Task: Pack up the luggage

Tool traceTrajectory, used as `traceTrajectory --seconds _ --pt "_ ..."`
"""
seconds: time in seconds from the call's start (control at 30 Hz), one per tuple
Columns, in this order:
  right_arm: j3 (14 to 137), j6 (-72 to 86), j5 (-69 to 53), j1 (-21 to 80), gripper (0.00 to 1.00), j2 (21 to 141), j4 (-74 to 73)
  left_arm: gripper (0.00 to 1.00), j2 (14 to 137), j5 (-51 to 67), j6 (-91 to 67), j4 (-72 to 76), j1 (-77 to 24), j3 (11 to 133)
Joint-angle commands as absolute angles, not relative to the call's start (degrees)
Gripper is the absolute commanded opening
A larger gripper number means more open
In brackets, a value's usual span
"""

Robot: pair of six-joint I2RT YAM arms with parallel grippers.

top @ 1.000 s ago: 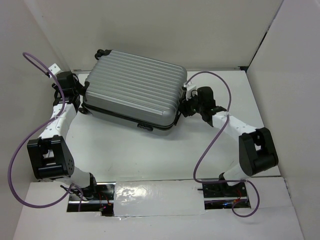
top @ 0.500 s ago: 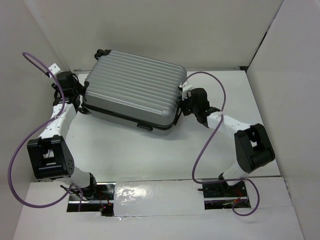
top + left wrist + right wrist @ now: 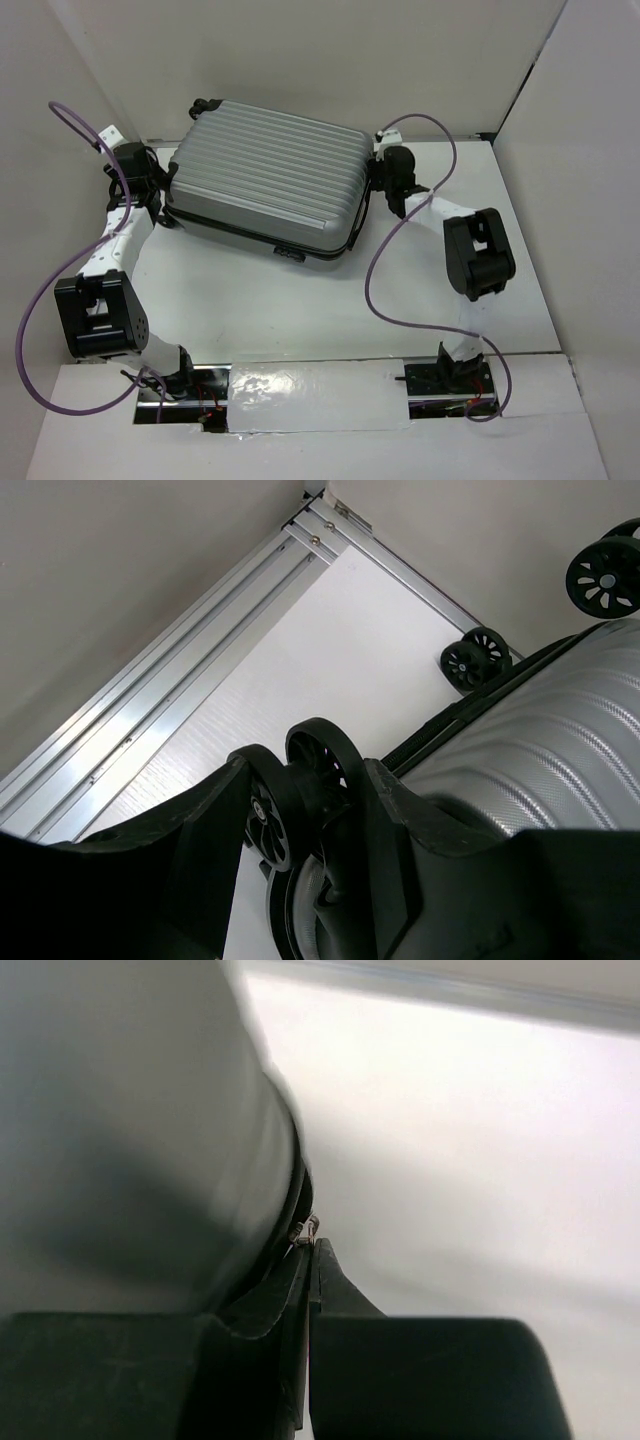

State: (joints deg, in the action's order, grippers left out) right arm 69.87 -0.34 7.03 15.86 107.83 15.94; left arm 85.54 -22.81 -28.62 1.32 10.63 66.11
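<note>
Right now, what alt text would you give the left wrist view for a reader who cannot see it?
The left hand grips a black twin wheel at a corner of the ribbed silver luggage, one dark finger on each side. Two more wheels show beyond it, with the white table and metal rails along the wall.

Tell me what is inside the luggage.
Nothing inside shows: the luggage lies closed, ribbed shell up, on the table. Whatever it holds is covered.
</note>
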Motion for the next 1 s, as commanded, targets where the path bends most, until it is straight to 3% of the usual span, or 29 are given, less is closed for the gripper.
traceTrajectory --seconds 0.0,0.07,0.3,0.5,0.53,0.57,0.6,0.63,0.67,0.83,0.97 --pt "80.1 -3.1 5.1 11.1 0.00 111.8 28.1 0.00 88.6 -26.5 -17.5 -1.6 11.4 64.2" --pt "82.8 -5.1 1.9 8.9 0.00 116.0 28.7 0.00 88.6 -26.5 -17.5 -1.6 11.4 64.2" --pt "85.8 -7.5 -32.7 1.9 0.00 120.5 33.8 0.00 89.1 -27.2 -16.9 -1.6 11.4 64.9" --pt "68.2 -4.5 -31.1 2.5 0.00 107.8 43.8 0.00 91.4 -23.5 -19.0 -8.8 11.4 70.5" --pt "66.5 -3.5 -28.8 2.5 0.00 106.2 43.9 0.16 91.4 -22.9 -20.9 -10.6 11.4 73.4" --pt "60.1 -2.4 -26.7 2.5 0.00 103.1 45.9 0.41 91.9 -22.9 -22.3 -13.2 11.4 75.9" --pt "60.0 -2.4 -26.7 2.5 0.00 101.7 45.9 0.41 91.9 -22.9 -22.3 -13.3 11.4 75.9" --pt "58.6 -1.8 -25.6 3.1 0.00 100.6 45.2 0.59 91.4 -22.9 -22.8 -14.6 10.9 77.8" --pt "56.5 -1.8 -24.7 3.1 0.00 99.4 44.1 1.00 90.8 -23.5 -23.7 -15.1 10.9 78.7" --pt "50.4 -0.6 -17.7 6.5 0.00 92.9 42.3 1.00 86.1 -28.7 -26.7 -21.3 10.9 87.2" --pt "45.2 4.5 -15.0 8.7 0.00 87.6 42.1 1.00 84.1 -19.4 -23.1 -27.7 10.1 97.8"
